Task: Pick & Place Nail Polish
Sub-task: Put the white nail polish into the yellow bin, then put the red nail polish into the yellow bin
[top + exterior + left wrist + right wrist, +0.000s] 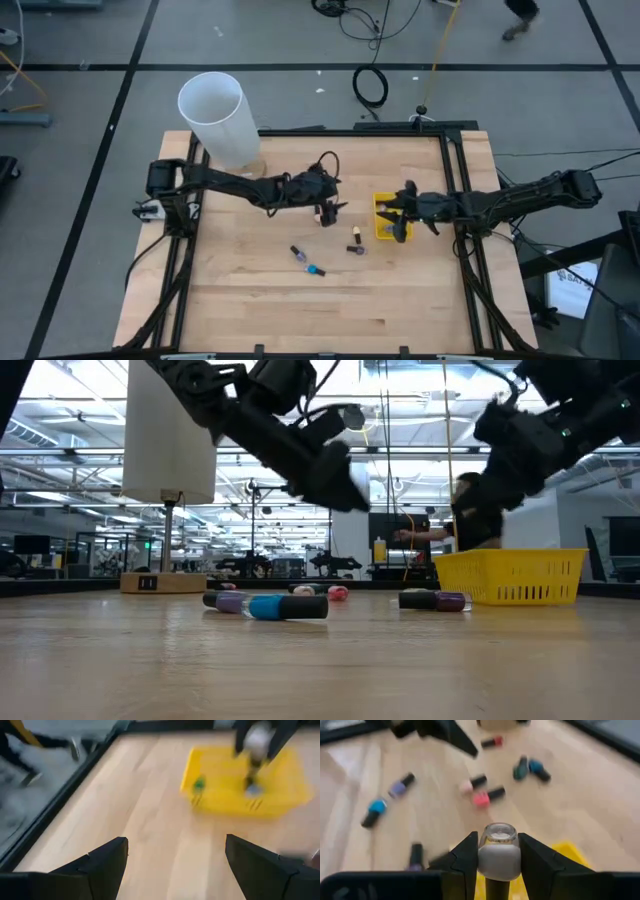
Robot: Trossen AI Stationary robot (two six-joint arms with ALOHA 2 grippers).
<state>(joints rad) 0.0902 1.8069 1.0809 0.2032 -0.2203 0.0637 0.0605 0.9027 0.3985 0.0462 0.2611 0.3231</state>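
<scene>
I see my right gripper (498, 851) over the yellow bin (386, 218) at the bench's (250, 290) right side, its jaws clamped on a pale nail polish bottle (498, 851) held bottom-up. My left gripper (328, 208) hangs near the bench's middle, just left of the bin, with its jaws spread wide and nothing between them. Other nail polish bottles lie loose on the bench: a teal one (316, 269) and a purple one (297, 252) toward the front, another (356, 249) nearer the bin, and a pink one (487, 797) among a few farther back, while a green one (199, 784) rests inside the bin.
</scene>
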